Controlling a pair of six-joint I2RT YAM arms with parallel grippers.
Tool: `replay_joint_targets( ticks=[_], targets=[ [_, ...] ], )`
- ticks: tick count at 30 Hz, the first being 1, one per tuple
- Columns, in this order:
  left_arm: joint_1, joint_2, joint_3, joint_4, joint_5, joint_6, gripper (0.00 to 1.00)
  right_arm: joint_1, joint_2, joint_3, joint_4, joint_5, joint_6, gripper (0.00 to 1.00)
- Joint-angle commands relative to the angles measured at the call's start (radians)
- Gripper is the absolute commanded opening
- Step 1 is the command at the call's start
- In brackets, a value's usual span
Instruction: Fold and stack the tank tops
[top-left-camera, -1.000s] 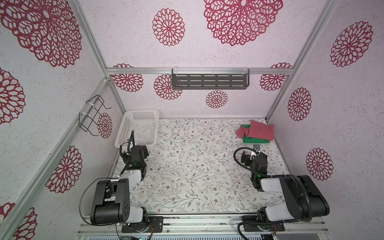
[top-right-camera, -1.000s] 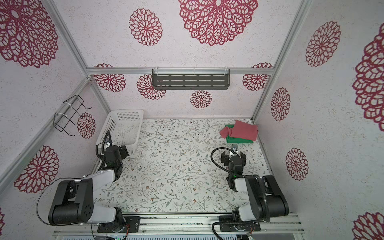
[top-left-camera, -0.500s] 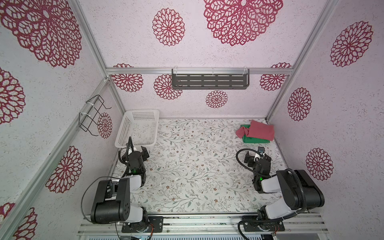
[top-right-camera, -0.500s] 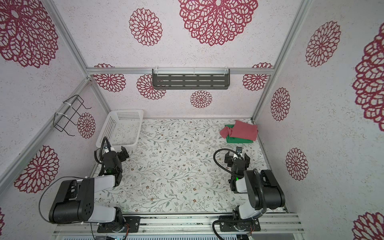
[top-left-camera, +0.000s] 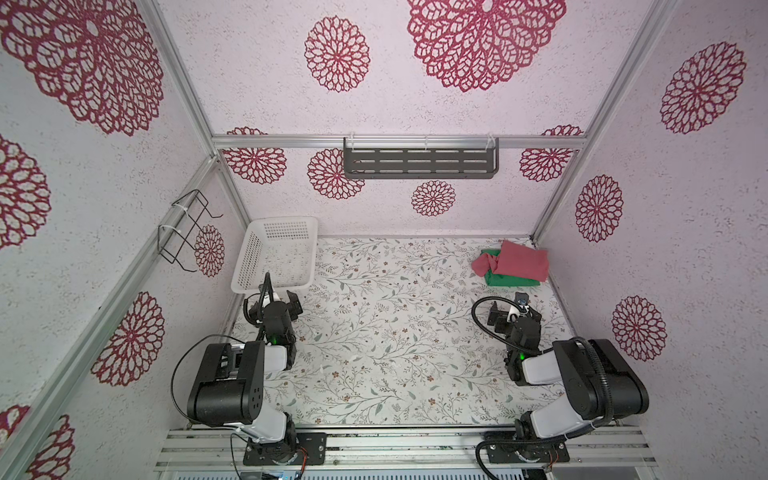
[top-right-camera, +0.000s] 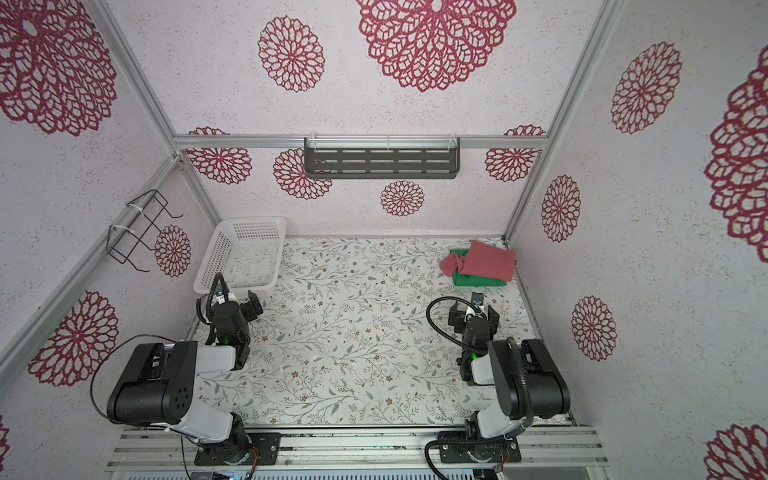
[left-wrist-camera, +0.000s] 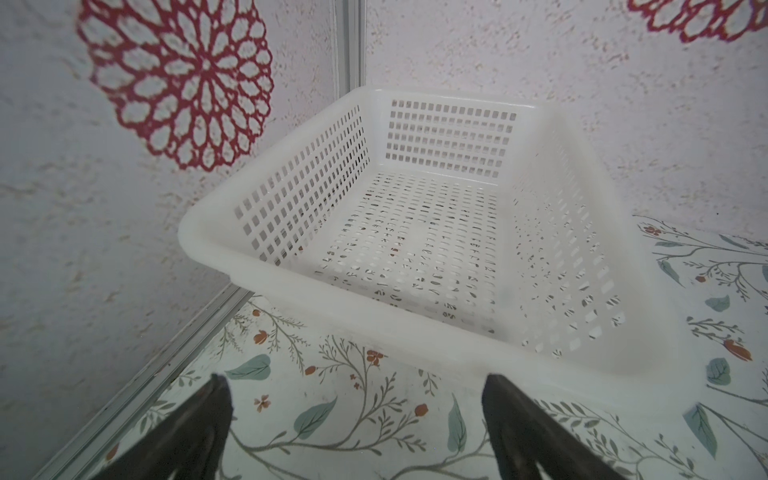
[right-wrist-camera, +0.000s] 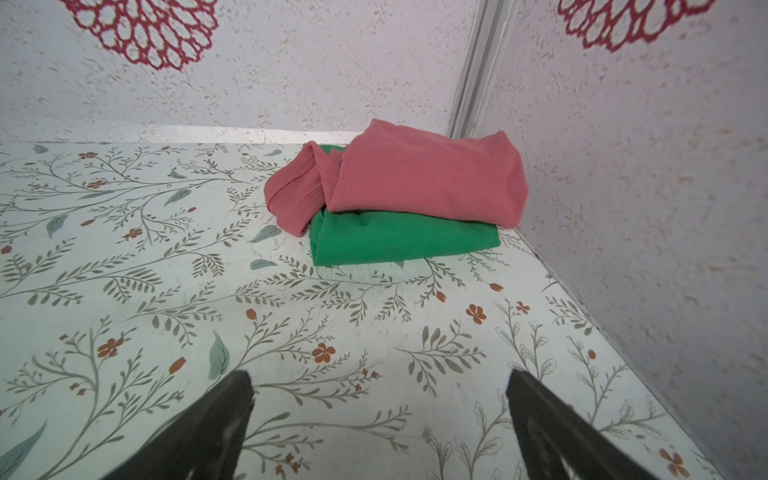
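The two tank tops lie folded and stacked in the far right corner of the floral table. The pink-red one (top-left-camera: 524, 262) (top-right-camera: 489, 262) (right-wrist-camera: 428, 178) rests on the green one (top-left-camera: 513, 281) (top-right-camera: 478, 279) (right-wrist-camera: 395, 241), and one pink strap end droops off the stack's side. My right gripper (top-left-camera: 515, 309) (top-right-camera: 473, 309) (right-wrist-camera: 380, 382) hangs low over the table a short way in front of the stack, open and empty. On the other side, my left gripper (top-left-camera: 281, 299) (top-right-camera: 240, 302) (left-wrist-camera: 353, 386) is open and empty just before the basket.
A white perforated basket (top-left-camera: 270, 287) (top-right-camera: 232, 287) (left-wrist-camera: 332, 303) stands empty at the far left corner. A dark slotted shelf (top-left-camera: 419, 164) hangs on the back wall. A black wire rack (top-left-camera: 185, 232) sticks out from the left wall. Both arm bases sit at the front rail.
Both arms have shifted slightly and hover before the basket and the stack. The grippers stay open. The stacked tops have not moved.
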Motion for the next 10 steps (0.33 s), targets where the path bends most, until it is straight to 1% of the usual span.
replay_joint_targets(
  ticks=[1,2,3,4,10],
  targets=[
    [-0.003,0.009,0.013,0.034,-0.008,0.026,0.97,-0.008,-0.009,0.023,0.017,-0.01,0.022,0.99],
    [-0.003,0.008,0.012,0.035,-0.008,0.027,0.97,-0.025,-0.01,0.036,-0.007,-0.047,0.034,0.99],
    [-0.004,0.008,0.012,0.034,-0.008,0.027,0.97,-0.06,-0.013,0.039,-0.034,-0.11,0.05,0.99],
    [-0.004,0.008,0.01,0.035,-0.008,0.027,0.97,-0.069,-0.013,0.033,-0.013,-0.129,0.054,0.99],
    [-0.003,0.005,0.01,0.039,-0.008,0.026,0.97,-0.06,-0.019,0.029,-0.012,-0.11,0.045,0.99]
  ],
)
